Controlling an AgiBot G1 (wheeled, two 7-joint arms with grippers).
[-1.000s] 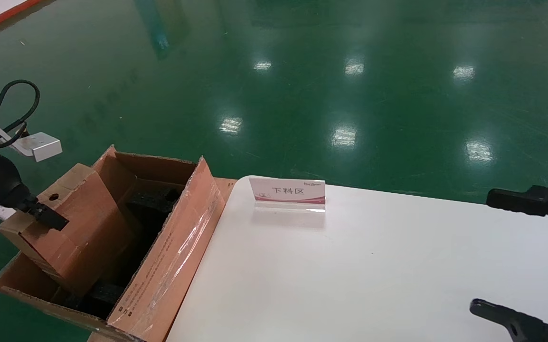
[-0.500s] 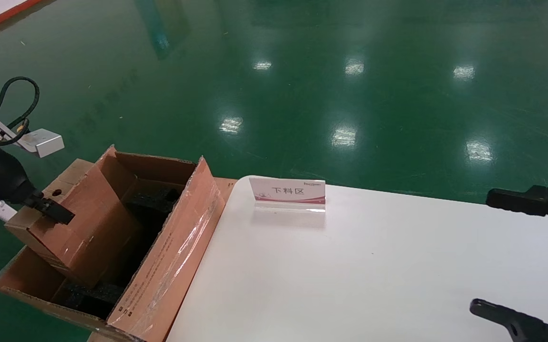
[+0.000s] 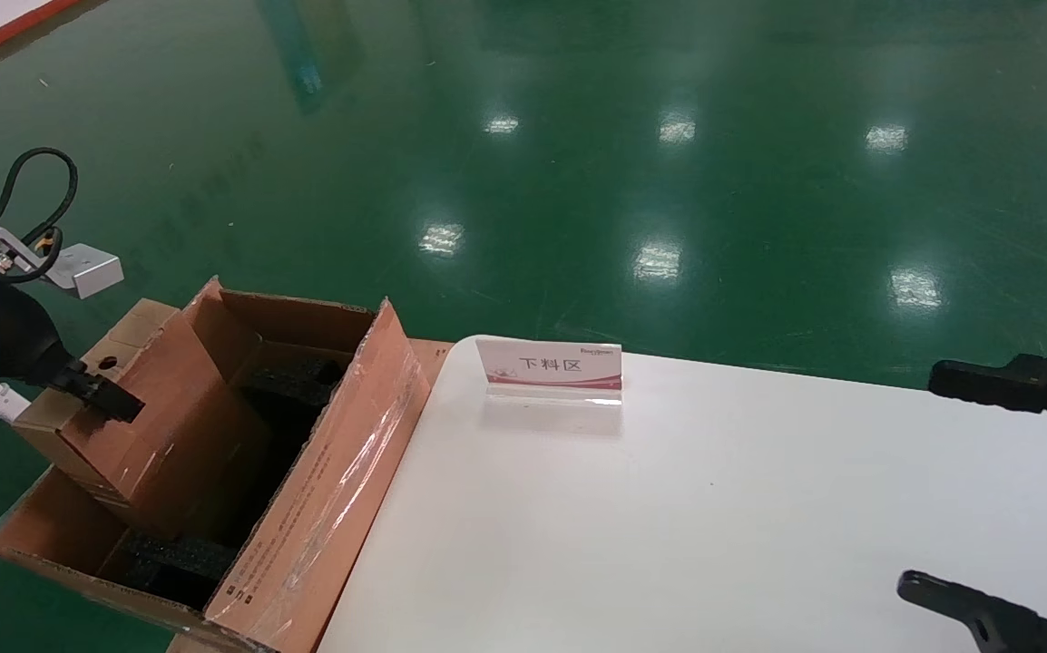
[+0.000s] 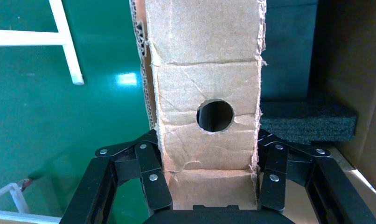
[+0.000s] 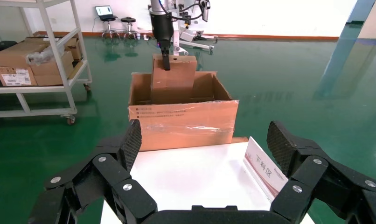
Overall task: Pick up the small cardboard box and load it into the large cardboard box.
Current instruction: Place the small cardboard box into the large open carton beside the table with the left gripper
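My left gripper (image 3: pixel 92 394) is shut on the top of the small cardboard box (image 3: pixel 151 426), one finger on each side just below its round hole. The box hangs tilted, its lower part inside the large cardboard box (image 3: pixel 333 490), against that carton's left side. The left wrist view shows the small box's tan flap (image 4: pixel 207 84) between the fingers (image 4: pixel 151 161) and a black foam block (image 4: pixel 307 123) beside it. The right wrist view shows the small box (image 5: pixel 174 79) standing up out of the large box (image 5: pixel 184 121). My right gripper (image 3: pixel 921 476) is open and empty over the table's right end.
The white table (image 3: pixel 669 526) carries a small acrylic sign (image 3: pixel 551 370) near its far edge. The large box stands off the table's left end on the green floor. A shelf cart with cartons (image 5: pixel 37 60) stands farther off.
My left gripper has carried the small box a little to the right and lower into the large box. The right arm has not moved.
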